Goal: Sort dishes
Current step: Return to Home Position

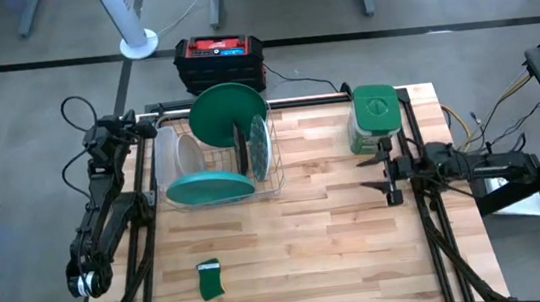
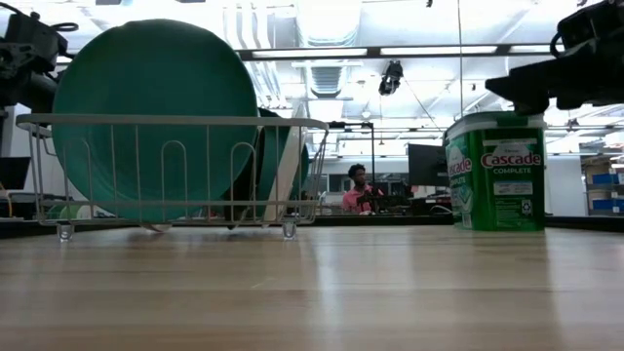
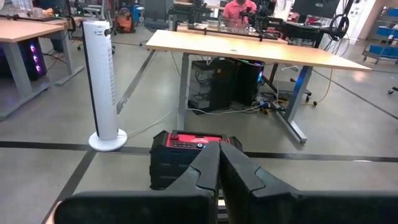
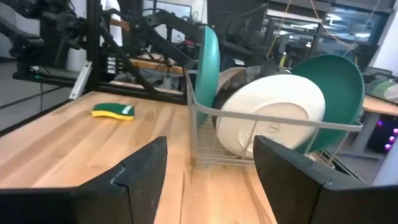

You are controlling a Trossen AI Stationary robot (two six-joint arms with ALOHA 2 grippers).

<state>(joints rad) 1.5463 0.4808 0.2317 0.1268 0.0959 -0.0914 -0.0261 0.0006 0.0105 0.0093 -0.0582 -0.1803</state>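
A dark green plate (image 1: 229, 112), a teal plate (image 1: 210, 187) and a white plate (image 4: 270, 118) stand on edge in the rack (image 1: 278, 175), far left on the surface (image 1: 341, 254). They look stiff, slick and breakable, so the exposed top rim is the best hold. The left pincer (image 3: 219, 168) is clenched and empty at the far-left corner. The right pincer (image 1: 371, 173) is released near the canister (image 1: 375, 115).

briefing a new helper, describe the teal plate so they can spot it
On the wooden table, find the wire dish rack. The teal plate stands at its end facing the sponge, bluer than the dark green plate at the opposite end.
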